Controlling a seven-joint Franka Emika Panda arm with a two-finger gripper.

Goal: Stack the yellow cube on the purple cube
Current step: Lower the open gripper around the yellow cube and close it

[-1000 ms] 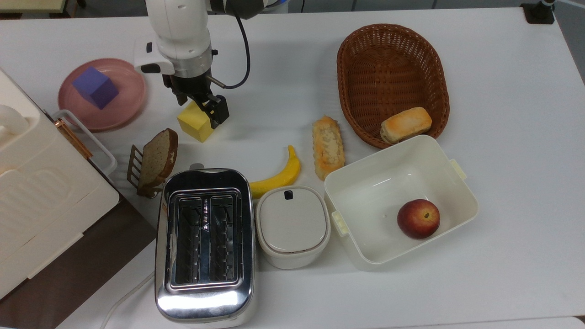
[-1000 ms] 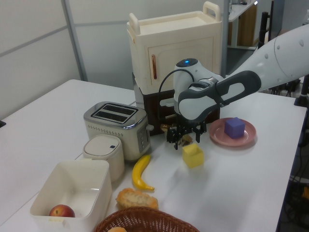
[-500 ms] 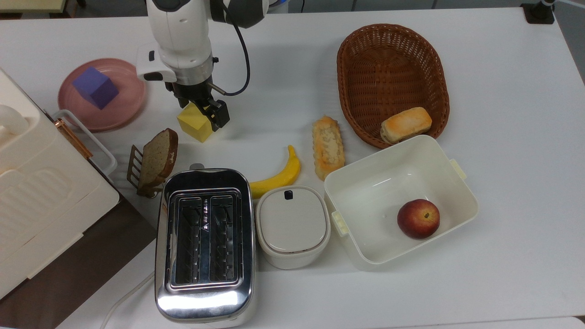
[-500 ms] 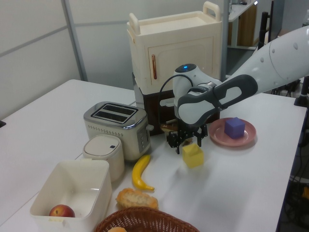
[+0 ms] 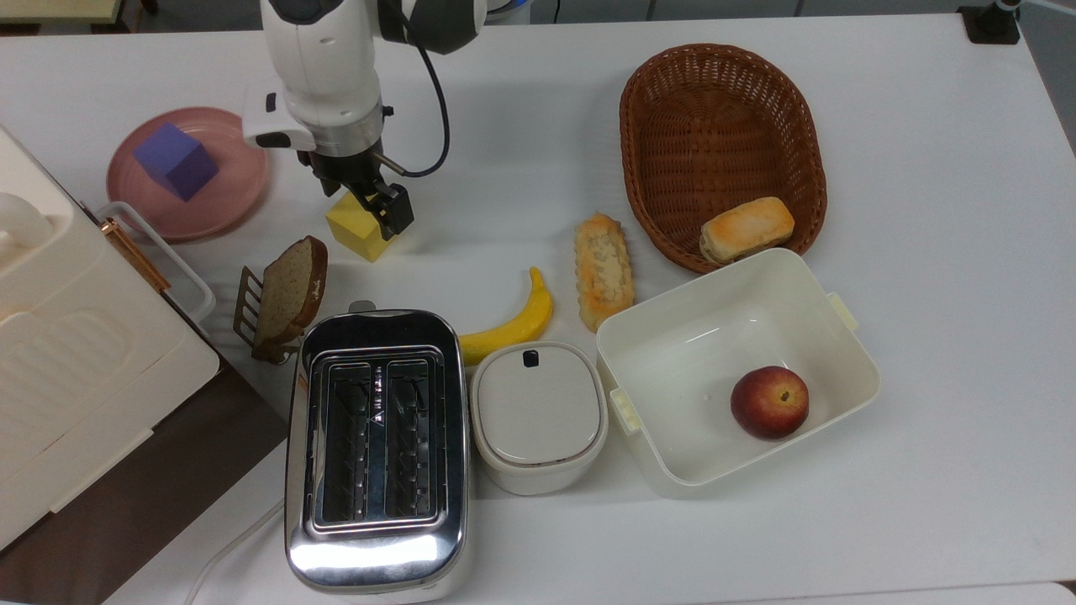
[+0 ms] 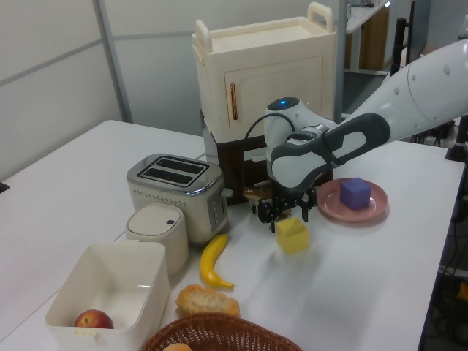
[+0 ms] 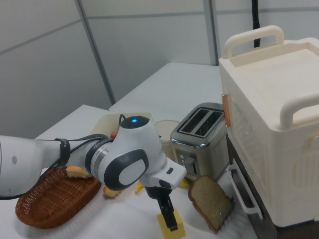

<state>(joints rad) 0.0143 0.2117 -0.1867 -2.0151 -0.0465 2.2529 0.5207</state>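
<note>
Approach step: gripper (image 5: 363, 195) sat spread above the yellow cube (image 5: 357, 230) on the table, not clamped; next, judged: lower, close, lift, carry to purple cube (image 5: 175, 160) on pink plate (image 5: 231, 190)

Hand (image 5: 366, 198) shifted slightly toward the top view's upper left, lower over yellow cube (image 5: 359, 228); cube unmoved.
</note>
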